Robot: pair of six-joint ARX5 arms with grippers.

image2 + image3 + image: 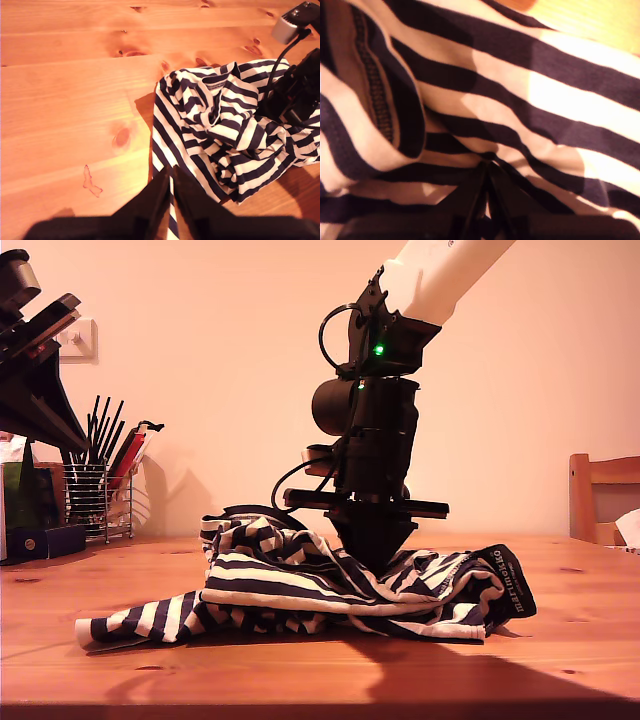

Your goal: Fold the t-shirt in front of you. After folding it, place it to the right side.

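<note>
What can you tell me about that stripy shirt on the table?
The t-shirt is soft knit fabric in dark navy and white stripes, with a dark lettered band at the exterior view's right. It lies crumpled and unfolded on the wooden table. My first gripper pinches one edge; my second gripper presses into its middle, shut on a fold.

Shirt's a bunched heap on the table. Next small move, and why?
Probably lift my second hand a little, drawing the pinched fold upward. Its jaws look shut on the crumpled navy-and-white striped fabric t-shirt, which lies heaped on the wooden table rather than flat. Raising it should let the layers hang apart so an edge can be found.
</note>
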